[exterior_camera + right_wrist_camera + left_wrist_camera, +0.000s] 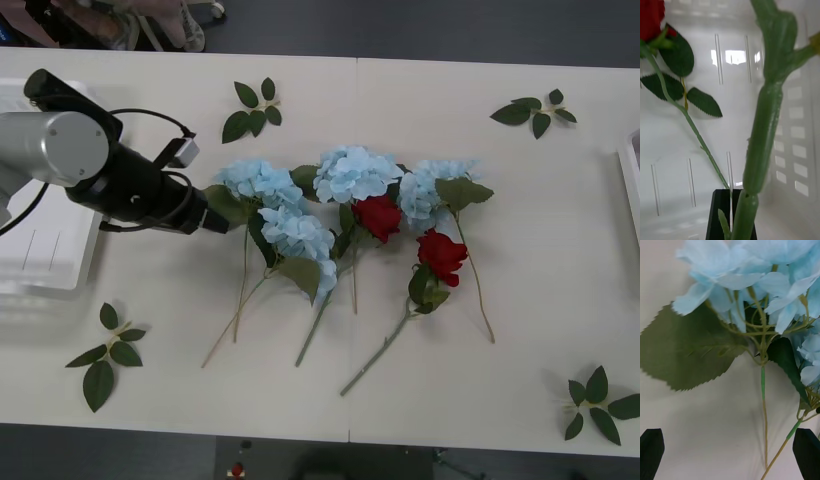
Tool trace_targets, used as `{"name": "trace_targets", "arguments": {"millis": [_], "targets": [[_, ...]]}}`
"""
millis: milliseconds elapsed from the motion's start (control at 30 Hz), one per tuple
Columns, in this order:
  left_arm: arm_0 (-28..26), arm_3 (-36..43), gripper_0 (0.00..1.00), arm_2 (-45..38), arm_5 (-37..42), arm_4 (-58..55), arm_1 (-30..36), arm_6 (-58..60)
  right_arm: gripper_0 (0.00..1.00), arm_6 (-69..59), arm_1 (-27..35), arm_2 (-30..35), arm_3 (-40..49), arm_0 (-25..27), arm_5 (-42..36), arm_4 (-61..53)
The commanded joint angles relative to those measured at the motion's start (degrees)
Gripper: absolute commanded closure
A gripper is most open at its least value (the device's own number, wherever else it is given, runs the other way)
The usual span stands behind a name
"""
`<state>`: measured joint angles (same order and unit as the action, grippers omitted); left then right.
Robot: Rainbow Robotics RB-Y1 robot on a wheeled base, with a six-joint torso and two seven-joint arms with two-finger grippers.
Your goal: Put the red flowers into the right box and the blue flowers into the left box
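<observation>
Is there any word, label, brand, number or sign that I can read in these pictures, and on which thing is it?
None: no readable text on the flowers, the left box, the table or the left arm.

Blue flowers (300, 200) clustered mid-table (420, 100), two red flowers (440, 255) on the near side of the right-hand ones, stems toward the near edge. Left box (45, 270) at far left, right box (630, 170) at far right edge. Leaf sprigs (250, 110) near all four corners. Left gripper (215, 215) just left of the cluster.
</observation>
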<state>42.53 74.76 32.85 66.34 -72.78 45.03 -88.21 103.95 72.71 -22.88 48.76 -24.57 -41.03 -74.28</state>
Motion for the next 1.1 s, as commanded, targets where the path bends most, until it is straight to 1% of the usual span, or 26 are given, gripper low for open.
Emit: {"name": "trace_targets", "arguments": {"millis": [33,167,333,367,400,433,467,500,533,567,600,633,700,800,867,933,1033,1100], "targets": [[3.26,-2.34,0.0,-0.5,-2.18,3.97,-5.04,-0.29,1.0,-2.26,-1.43,-2.09,-0.95,-1.18,2.18,-0.08],[4.67,-5.15,0.0,0.73,-2.27,8.27,-8.74,-0.73,1.0,-4.99,-2.04,-2.35,-0.95,-1.18,2.44,0.36],[8.18,-9.02,0.0,5.74,-2.62,13.63,-11.99,-0.38,1.0,-5.69,-2.22,-2.35,-1.04,-1.71,3.06,1.95],[8.45,-9.46,0.0,6.35,-2.97,14.16,-12.25,-0.38,0.93,-5.51,-2.22,-2.35,-1.12,-1.8,3.15,2.21],[8.54,-9.72,0.0,6.7,-3.24,14.43,-12.43,-0.38,0.83,-5.51,-2.22,-2.35,-1.21,-1.88,3.23,2.38],[8.71,-9.98,0.01,7.58,-3.85,15.3,-12.6,-0.56,0.68,-5.25,-2.22,-2.35,-1.3,-1.97,3.5,2.56],[8.71,-9.98,0.07,8.55,-4.55,16.27,-12.69,-0.56,0.56,-5.16,-2.22,-2.35,-1.3,-2.06,3.5,2.65],[8.8,-9.89,0.1,9.08,-4.91,16.62,-12.69,-0.56,0.5,-5.07,-2.22,-2.35,-1.3,-2.06,3.5,2.65],[8.89,-9.98,0.17,10.31,-5.61,17.33,-12.78,-0.56,0.5,-4.81,-2.22,-2.35,-1.04,-2.06,3.5,2.82],[8.98,-9.98,0.24,11.01,-6.22,17.59,-12.78,-0.47,0.39,-4.64,-2.13,-2.35,-0.77,-2.06,3.41,2.82],[8.89,-9.98,0.34,11.71,-6.75,17.76,-12.78,-0.38,0.35,-4.28,-2.22,-2.35,-0.33,-2.06,3.41,2.65],[8.89,-9.98,0.38,11.89,-6.75,17.85,-12.78,-0.38,0.35,-4.11,-2.22,-2.35,0.11,-1.97,3.32,2.65],[8.89,-9.89,0.54,12.06,-6.75,18.2,-12.78,-0.56,0.33,-3.76,-1.78,-2.35,2.39,-1.97,1.48,2.21],[8.89,-9.89,0.88,12.33,-6.75,18.47,-12.87,-0.56,0.32,-4.55,-0.28,-2.09,8.54,-1.88,-4.68,-0.08],[8.89,-9.98,0.95,12.42,-6.75,18.73,-12.87,-0.38,0.32,-5.16,0.68,-1.65,12.32,-1.88,-8.19,-2.27],[8.89,-9.89,0.99,12.5,-6.84,19.0,-12.95,-0.38,0.32,-8.59,1.39,-0.94,16.89,-1.97,-12.5,-3.94],[8.89,-9.89,1.0,12.42,-7.1,19.17,-12.95,-0.29,0.31,-17.82,1.91,-0.85,25.16,-1.88,-18.21,-4.65],[8.98,-9.54,1.0,12.24,-7.63,19.35,-12.87,-0.12,0.28,-23.97,1.74,-0.94,30.16,-1.88,-20.32,-4.12]]}}
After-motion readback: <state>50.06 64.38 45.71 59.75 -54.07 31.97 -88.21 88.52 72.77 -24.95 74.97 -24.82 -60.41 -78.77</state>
